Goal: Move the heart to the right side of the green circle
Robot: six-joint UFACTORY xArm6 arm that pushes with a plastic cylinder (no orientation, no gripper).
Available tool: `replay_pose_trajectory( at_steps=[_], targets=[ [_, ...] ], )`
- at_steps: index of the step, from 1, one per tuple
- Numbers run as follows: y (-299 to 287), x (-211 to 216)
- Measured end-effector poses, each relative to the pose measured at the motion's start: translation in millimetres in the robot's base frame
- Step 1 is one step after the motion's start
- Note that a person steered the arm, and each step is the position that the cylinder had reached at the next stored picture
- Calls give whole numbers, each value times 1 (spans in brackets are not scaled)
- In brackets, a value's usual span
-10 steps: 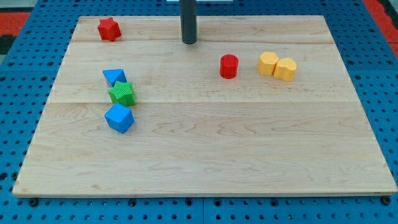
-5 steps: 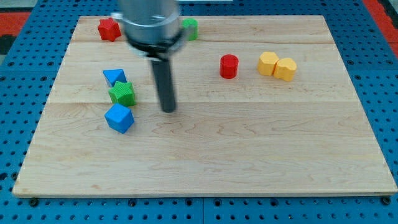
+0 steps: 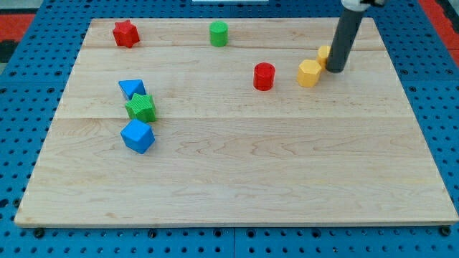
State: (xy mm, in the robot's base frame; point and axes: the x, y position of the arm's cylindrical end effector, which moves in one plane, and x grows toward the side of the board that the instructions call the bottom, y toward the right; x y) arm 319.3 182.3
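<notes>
Swung right, my tip now stands at the right side of the two yellow blocks; no claw shows.

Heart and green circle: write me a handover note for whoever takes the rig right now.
My tip stands at the view's right, just right of a yellow block and in front of a second yellow block, mostly hidden behind the rod. Which of these two is the heart cannot be told.
The green circle sits near the view's top, middle, with the red cylinder between it and the yellow pair.
Done: nothing rests beside the circle's right yet.
Left: push the heart toward the view's left and top to the circle's right side, steering clear of the red cylinder.
</notes>
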Motion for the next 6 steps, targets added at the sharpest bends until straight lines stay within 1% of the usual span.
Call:
replay_pose_trajectory(
  at_steps=[1, 2, 3, 4, 6],
  targets=[
    [-14, 0],
    [-27, -15],
    [-28, -47],
    [-12, -49],
    [-4, -51]
  ],
)
